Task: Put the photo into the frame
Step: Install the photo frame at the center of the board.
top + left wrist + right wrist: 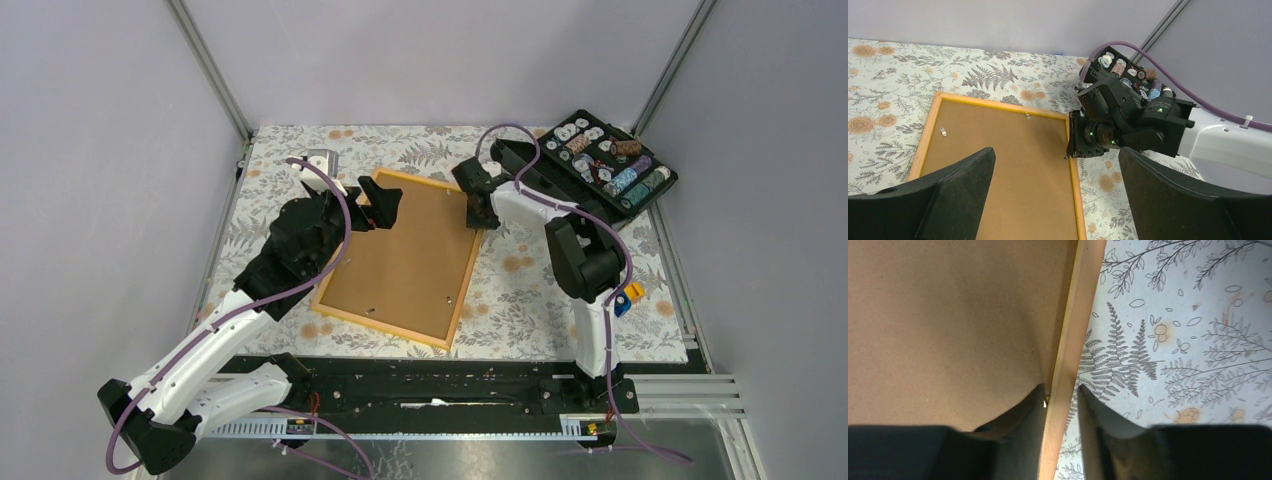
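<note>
The orange-yellow frame (468, 268) lies flat on the floral cloth. A plain brown board fills it, which seems to be the photo (405, 260) lying picture side down. My right gripper (480, 215) stands at the frame's right rail near the far corner. In the right wrist view its fingertips (1040, 390) straddle the wooden rail (1068, 340), one on the brown board (948, 315) side and one on the cloth side. My left gripper (388, 205) hovers wide open over the frame's far left part, holding nothing. In the left wrist view the board (1008, 165) and rail (1074, 190) show between its fingers.
A black case of small round parts (605, 160) sits at the far right corner, just behind the right arm (1128, 120). Small metal clips (943, 131) lie on the board's edges. Grey walls close in the table on three sides.
</note>
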`<move>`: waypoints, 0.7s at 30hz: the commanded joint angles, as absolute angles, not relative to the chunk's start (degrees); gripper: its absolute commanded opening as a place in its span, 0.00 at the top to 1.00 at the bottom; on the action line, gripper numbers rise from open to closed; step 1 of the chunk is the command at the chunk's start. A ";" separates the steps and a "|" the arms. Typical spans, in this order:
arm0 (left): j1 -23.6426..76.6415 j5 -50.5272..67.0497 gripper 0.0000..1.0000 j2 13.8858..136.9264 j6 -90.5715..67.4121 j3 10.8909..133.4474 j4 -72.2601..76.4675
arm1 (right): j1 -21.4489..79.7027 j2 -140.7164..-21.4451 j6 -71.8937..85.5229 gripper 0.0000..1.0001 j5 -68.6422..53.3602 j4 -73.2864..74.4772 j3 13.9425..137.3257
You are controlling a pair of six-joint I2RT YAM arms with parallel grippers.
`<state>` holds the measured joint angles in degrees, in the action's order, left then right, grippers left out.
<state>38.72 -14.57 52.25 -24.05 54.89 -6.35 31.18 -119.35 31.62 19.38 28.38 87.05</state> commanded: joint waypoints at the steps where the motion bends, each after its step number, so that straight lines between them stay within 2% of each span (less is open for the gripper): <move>1: 38.32 -14.22 0.02 52.00 -24.43 55.73 -4.31 | 31.17 -118.24 20.44 0.57 19.98 30.48 93.52; 4: 38.32 -14.09 0.02 52.39 -24.43 55.72 -4.31 | 31.35 -116.77 22.65 0.37 16.45 35.12 95.65; 7: 38.32 -13.97 0.02 52.86 -24.51 55.81 -4.48 | 32.99 -113.23 25.38 0.23 14.56 35.17 91.92; 8: 38.32 -13.86 0.02 52.86 -24.59 55.88 -4.55 | 33.69 -112.16 26.56 0.22 14.36 35.17 90.46; 12: 38.32 -13.73 0.01 52.75 -24.70 55.90 -4.50 | 36.00 -108.65 32.23 0.20 9.87 33.36 81.62; 17: 38.32 -12.92 0.01 52.95 -25.00 55.92 -4.46 | 37.27 -105.94 34.54 0.24 8.89 30.61 74.37; 21: 38.32 -12.43 0.02 52.87 -25.21 56.05 -4.61 | 37.36 -107.02 33.01 0.42 8.38 30.15 72.61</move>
